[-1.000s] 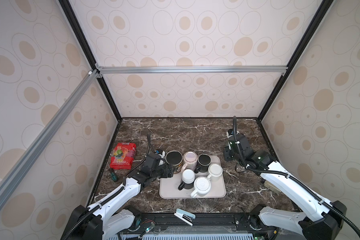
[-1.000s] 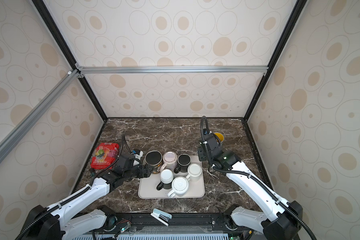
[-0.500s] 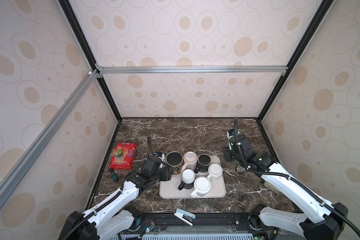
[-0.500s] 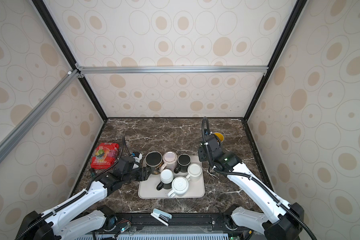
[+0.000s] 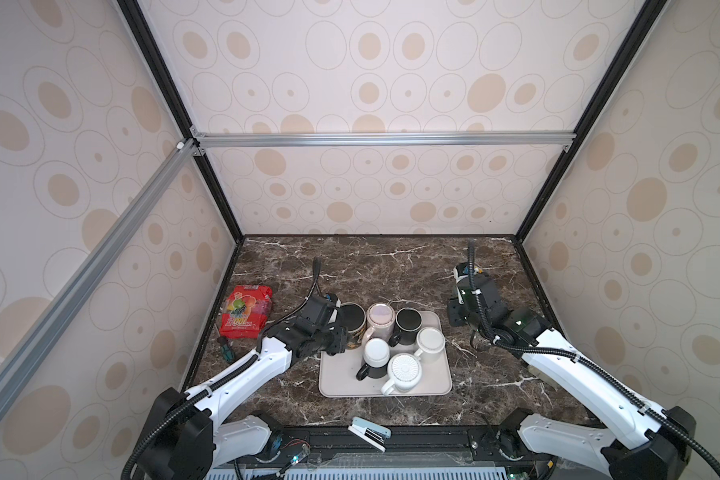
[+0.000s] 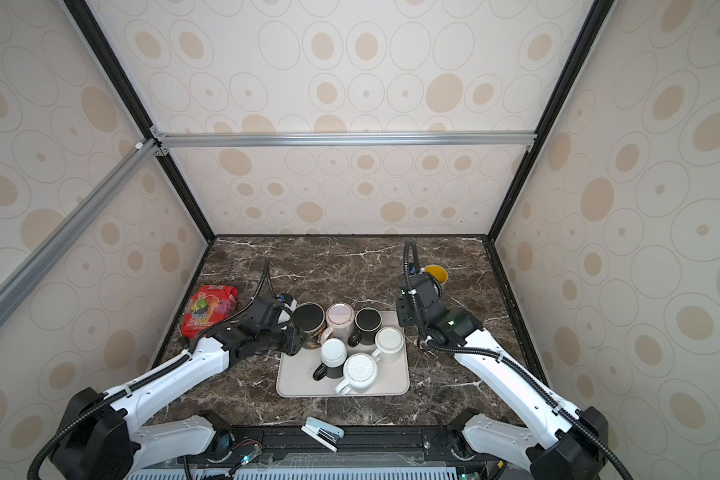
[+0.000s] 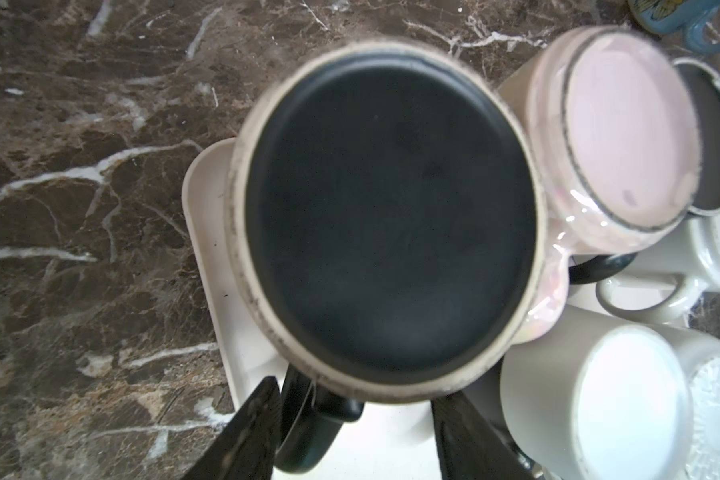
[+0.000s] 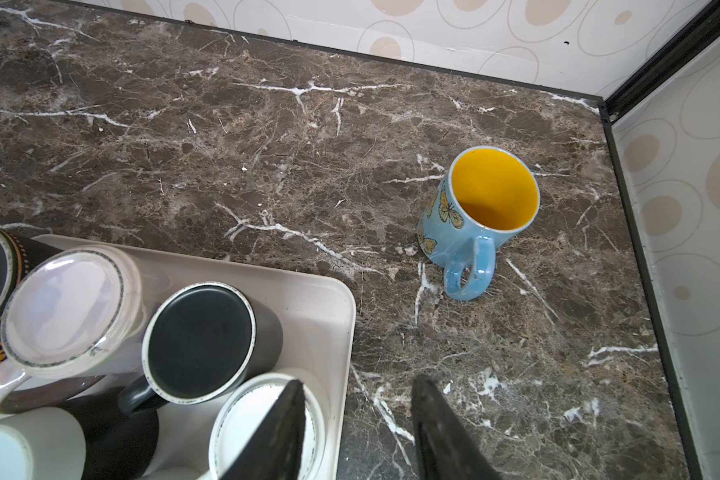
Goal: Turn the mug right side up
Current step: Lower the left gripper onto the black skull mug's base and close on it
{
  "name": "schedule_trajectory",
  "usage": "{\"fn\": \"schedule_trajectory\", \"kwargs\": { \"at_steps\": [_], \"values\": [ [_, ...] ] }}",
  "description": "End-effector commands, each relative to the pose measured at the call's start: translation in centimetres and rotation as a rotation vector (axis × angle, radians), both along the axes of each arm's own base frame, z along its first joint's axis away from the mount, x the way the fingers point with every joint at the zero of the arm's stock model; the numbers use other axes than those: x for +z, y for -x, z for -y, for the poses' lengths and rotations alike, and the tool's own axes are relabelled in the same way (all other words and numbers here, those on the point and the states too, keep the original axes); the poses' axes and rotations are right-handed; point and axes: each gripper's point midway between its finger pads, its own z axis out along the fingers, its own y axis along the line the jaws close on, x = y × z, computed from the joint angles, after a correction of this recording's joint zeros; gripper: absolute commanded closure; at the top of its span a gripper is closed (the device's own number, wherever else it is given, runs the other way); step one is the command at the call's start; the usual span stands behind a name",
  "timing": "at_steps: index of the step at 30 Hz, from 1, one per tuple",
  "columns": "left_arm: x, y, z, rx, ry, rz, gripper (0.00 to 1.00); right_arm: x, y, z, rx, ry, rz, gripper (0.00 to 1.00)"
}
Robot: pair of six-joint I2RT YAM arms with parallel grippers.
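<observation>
Both top views: the dark mug [image 5: 352, 323] stands bottom-up on the far left corner of the tray [image 5: 341, 384]. The left gripper [image 5: 340, 338] is right at its near side, and the right gripper [image 5: 454, 318] hangs beside the tray's right edge.

Left wrist view adds detail: fingers [image 7: 250, 428] spread either side of the black handle [image 7: 316, 419], not pinching.

Right wrist view: jaws apart, nothing between them. A blue mug [image 8: 487, 199] stands upright on the marble; a top view catches only that blue mug's [image 6: 436, 274] yellow mouth.
</observation>
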Motion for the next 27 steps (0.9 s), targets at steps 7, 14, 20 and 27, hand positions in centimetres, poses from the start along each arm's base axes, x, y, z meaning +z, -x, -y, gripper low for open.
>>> {"fn": "schedule_trajectory", "kwargs": {
  "at_steps": [7, 14, 20, 27],
  "values": [
    [-0.8, -0.1, 0.5, -0.071, -0.068, -0.038, 0.46, 0.0, -0.1, -0.3, 0.005, -0.01, 0.018, 0.56],
    [-2.3, -0.1, -0.1, -0.051, -0.107, -0.052, 0.48, -0.5, -0.4, -0.9, 0.014, -0.019, 0.003, 0.57],
    [-2.9, -0.3, 0.1, -0.053, -0.104, -0.06, 0.53, -0.7, -0.4, -1.1, 0.021, -0.032, -0.004, 0.57],
    [-2.9, -0.7, 0.1, -0.068, -0.129, -0.055, 0.59, -0.7, -0.2, -1.1, 0.023, -0.043, -0.003, 0.58]
  ]
}}
